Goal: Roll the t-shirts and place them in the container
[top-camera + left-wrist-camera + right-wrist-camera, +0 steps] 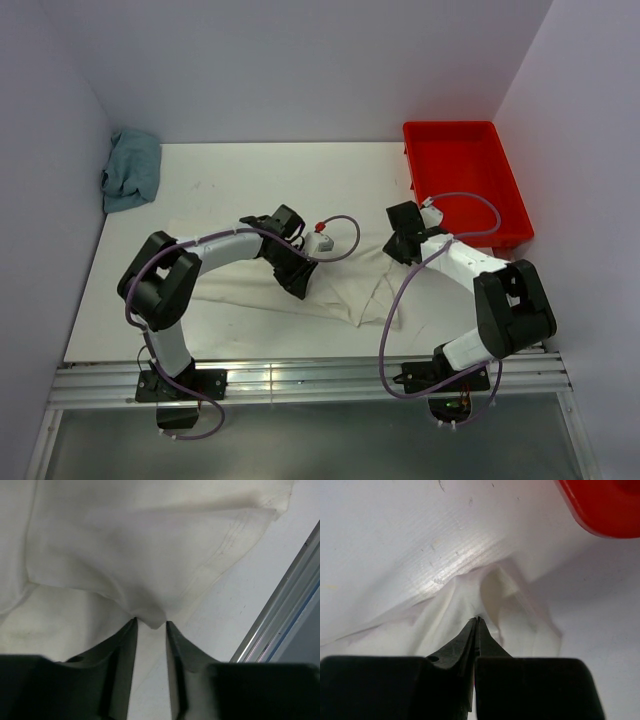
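Observation:
A cream-white t-shirt (345, 292) lies spread and wrinkled on the white table between my two arms. My left gripper (300, 285) sits on its middle. In the left wrist view the jaws (151, 622) stand a little apart with a bunched peak of the t-shirt (150, 555) lying between the tips, and folds fan out from there. My right gripper (398, 250) is at the shirt's right edge. In the right wrist view its jaws (478, 619) are pressed together on a raised fold of the t-shirt (520, 612). A teal cloth garment (130, 170) lies crumpled at the back left.
A red tray (465, 180) stands at the back right, close behind my right gripper, and its rim shows in the right wrist view (605, 510). The metal rail (280, 615) of the table's near edge runs just past the shirt's hem. Walls close in the left, back and right sides.

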{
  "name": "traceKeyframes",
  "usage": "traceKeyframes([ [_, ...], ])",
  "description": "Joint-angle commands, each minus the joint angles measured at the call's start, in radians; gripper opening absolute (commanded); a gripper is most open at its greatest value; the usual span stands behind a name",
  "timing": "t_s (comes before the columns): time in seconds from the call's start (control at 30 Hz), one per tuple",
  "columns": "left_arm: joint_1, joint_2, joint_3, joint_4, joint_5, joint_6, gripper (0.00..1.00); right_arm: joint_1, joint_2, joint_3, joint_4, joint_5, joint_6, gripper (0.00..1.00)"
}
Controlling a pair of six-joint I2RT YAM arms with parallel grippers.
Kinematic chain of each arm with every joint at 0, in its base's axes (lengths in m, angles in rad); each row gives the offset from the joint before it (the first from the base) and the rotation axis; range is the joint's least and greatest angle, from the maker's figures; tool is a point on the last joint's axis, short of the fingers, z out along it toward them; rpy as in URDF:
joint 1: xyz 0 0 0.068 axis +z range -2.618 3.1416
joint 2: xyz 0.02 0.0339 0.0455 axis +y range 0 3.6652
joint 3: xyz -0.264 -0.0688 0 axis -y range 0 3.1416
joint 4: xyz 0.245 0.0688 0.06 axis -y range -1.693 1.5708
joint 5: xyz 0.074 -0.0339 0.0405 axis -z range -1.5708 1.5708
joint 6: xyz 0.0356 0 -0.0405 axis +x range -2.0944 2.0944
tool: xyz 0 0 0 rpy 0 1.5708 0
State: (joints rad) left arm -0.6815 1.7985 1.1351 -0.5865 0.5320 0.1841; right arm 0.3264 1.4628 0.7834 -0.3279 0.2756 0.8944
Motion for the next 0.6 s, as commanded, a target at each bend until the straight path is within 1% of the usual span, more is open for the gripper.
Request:
traceKeyframes([
  [0.0,-0.006,0.001,-0.003,0.027,-0.016,-0.012,0.37,-0.013,-0.002,0.054,-0.007,0.016,-0.018,0.0],
  [0.03,-0.007,-0.002,-0.006,0.034,-0.024,-0.014,0.4,-0.013,-0.004,0.056,-0.01,0.017,-0.02,0.0],
  [0.17,-0.007,-0.002,-0.018,0.034,-0.017,-0.012,0.43,-0.016,-0.01,0.059,-0.016,0.019,-0.023,0.0],
  [0.3,-0.009,0.002,-0.011,0.031,-0.003,-0.014,0.42,-0.02,-0.009,0.06,-0.014,0.014,-0.025,0.0],
  [0.37,-0.009,0.007,-0.005,0.03,-0.001,-0.015,0.4,-0.02,-0.007,0.06,-0.014,0.016,-0.025,0.0],
  [0.57,-0.013,0.018,0.008,0.019,0.013,-0.012,0.24,-0.021,0.001,0.07,-0.019,0.017,-0.029,0.0],
])
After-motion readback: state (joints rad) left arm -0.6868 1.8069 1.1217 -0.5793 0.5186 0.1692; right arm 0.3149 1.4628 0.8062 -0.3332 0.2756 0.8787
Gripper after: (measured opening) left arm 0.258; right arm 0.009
